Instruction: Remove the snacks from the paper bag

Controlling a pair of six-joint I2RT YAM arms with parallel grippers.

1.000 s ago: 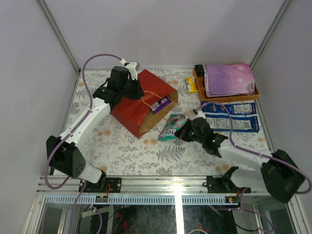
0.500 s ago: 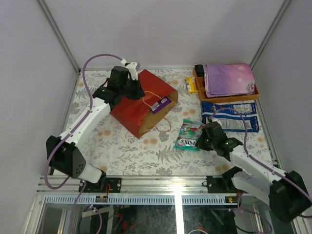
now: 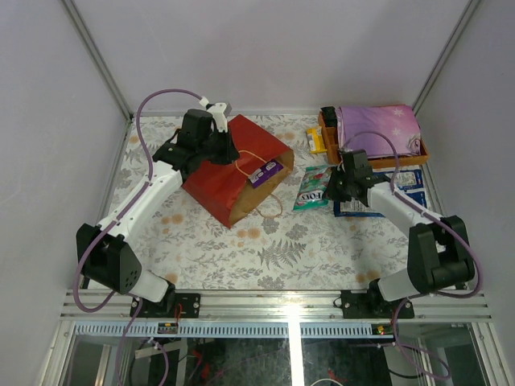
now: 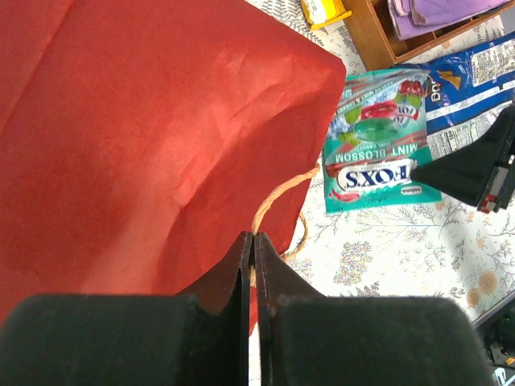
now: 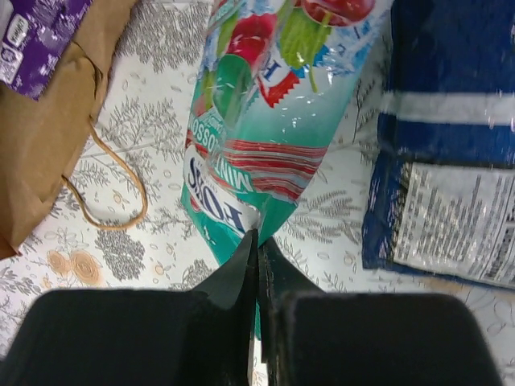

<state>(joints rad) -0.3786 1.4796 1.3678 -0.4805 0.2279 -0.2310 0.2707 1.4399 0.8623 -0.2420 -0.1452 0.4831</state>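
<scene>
The red paper bag (image 3: pixel 225 181) lies on its side, brown mouth toward the right. My left gripper (image 3: pixel 226 146) is shut on the bag's thin loop handle (image 4: pixel 272 197); the bag's red side (image 4: pixel 145 137) fills the left wrist view. A purple snack packet (image 3: pixel 266 172) pokes out of the mouth. My right gripper (image 3: pixel 331 188) is shut on the corner of a teal FOX'S mint packet (image 3: pixel 312 187), which hangs just above the table beside the blue-and-white packs (image 3: pixel 390 193). The right wrist view shows the teal packet (image 5: pixel 273 121) pinched at the gripper (image 5: pixel 259 235).
A wooden tray (image 3: pixel 378 162) with a folded purple cloth (image 3: pixel 378 130) stands at the back right. A small yellow packet (image 3: pixel 316 140) lies left of it. The bag's lower loop handle (image 5: pixel 121 193) trails on the patterned table.
My right gripper has carried the teal packet away from the bag's mouth, first toward the right front, then back toward the blue-and-white packs. The left arm and the bag have not moved.
</scene>
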